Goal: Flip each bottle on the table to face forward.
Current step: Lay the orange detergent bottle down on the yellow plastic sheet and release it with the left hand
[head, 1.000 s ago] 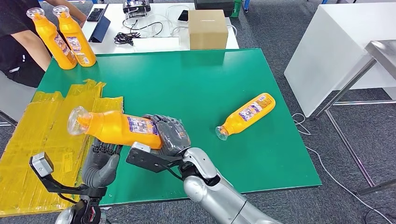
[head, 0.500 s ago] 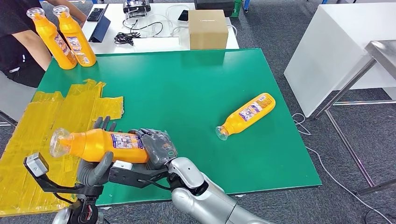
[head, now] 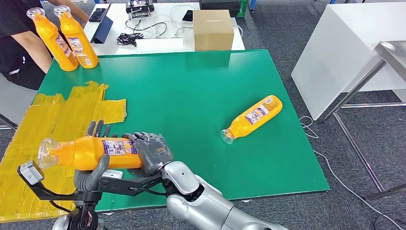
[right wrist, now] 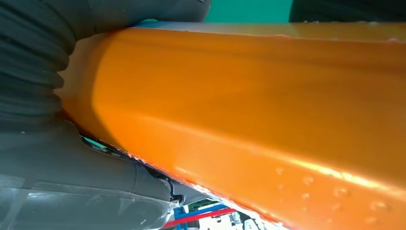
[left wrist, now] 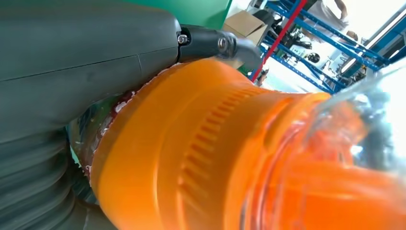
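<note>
An orange bottle (head: 91, 152) with a clear cap is held level above the green table's (head: 191, 86) front left. My right hand (head: 151, 149) grips its base end. My left hand (head: 93, 175) is under its neck end, thumb in front of the bottle, fingers (head: 97, 128) standing straight up behind it. The bottle (left wrist: 215, 158) lies close against the left hand (left wrist: 72, 62) in the left wrist view, and the bottle (right wrist: 263, 110) sits in the right hand (right wrist: 57, 143) in the right wrist view. A second orange bottle (head: 252, 118) lies on its side at the right.
Two orange bottles (head: 56, 40) (head: 78, 40) stand upright at the table's far left corner, beside a person (head: 14, 43). Crinkled yellow sheeting (head: 48, 124) covers the table's left part. A cardboard box (head: 213, 29) sits on the white table behind.
My right hand has carried the bottle left and down, into my left hand's span. The left hand's thumb now stands in front of the bottle. The lying bottle has not moved.
</note>
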`<control>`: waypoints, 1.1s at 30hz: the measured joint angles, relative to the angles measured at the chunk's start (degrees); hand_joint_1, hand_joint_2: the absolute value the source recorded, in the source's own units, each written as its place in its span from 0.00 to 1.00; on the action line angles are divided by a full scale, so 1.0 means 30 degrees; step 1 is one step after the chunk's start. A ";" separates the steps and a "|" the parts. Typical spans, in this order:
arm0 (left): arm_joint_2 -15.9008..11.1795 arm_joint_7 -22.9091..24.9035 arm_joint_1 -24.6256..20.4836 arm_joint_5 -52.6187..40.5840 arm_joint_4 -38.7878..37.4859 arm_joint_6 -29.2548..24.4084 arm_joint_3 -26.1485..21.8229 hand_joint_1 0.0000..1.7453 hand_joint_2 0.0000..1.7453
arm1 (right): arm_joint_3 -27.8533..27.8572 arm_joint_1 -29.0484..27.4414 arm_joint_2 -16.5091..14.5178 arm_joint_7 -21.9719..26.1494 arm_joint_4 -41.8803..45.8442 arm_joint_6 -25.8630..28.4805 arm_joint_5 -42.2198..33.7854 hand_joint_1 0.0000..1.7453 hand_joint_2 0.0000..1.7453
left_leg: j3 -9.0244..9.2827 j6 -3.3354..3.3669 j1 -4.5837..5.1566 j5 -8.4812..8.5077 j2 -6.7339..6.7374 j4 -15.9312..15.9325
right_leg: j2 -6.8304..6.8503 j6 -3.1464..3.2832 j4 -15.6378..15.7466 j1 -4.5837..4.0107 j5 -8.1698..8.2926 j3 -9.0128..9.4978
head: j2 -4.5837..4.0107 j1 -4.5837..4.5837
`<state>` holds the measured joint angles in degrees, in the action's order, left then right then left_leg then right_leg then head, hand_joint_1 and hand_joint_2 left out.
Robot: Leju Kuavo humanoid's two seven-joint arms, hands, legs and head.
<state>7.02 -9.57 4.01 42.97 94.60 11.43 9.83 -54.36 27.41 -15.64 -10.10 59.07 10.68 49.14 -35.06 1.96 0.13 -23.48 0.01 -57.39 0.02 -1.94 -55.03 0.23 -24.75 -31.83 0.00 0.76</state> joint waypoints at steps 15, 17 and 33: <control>0.0136 -0.0488 0.0249 -0.0359 0.0000 -0.0251 -0.0273 1.00 1.00 | -0.0337 0.0129 -0.0191 -0.0311 -0.0195 -0.0306 -0.0330 1.00 1.00 | -0.0001 0.0000 0.0000 0.0000 0.0001 -0.0001 | -0.0001 0.0000 0.0000 0.0000 0.0000 -0.0003 | 0.0000 0.0000; 0.0157 -0.0494 0.0259 -0.0366 0.0000 -0.0250 -0.0290 1.00 1.00 | -0.0341 0.0130 -0.0197 -0.0317 -0.0195 -0.0310 -0.0330 1.00 1.00 | -0.0001 0.0000 0.0000 0.0000 0.0002 -0.0001 | -0.0001 0.0000 0.0000 0.0000 0.0000 -0.0003 | 0.0000 0.0000; 0.0175 -0.0534 0.0272 -0.0426 0.0007 -0.0248 -0.0301 1.00 1.00 | -0.0351 0.0132 -0.0206 -0.0348 -0.0195 -0.0339 -0.0384 0.90 1.00 | -0.0001 -0.0001 0.0001 0.0000 0.0002 -0.0001 | -0.0001 0.0000 0.0000 0.0001 0.0000 -0.0003 | 0.0000 0.0000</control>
<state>7.54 -11.17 4.83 41.69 94.62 10.69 8.93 -55.41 27.81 -16.26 -11.14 58.49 9.66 47.99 -35.06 1.96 0.14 -23.48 0.01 -57.39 0.01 -1.94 -55.03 0.23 -24.75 -31.84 0.00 0.76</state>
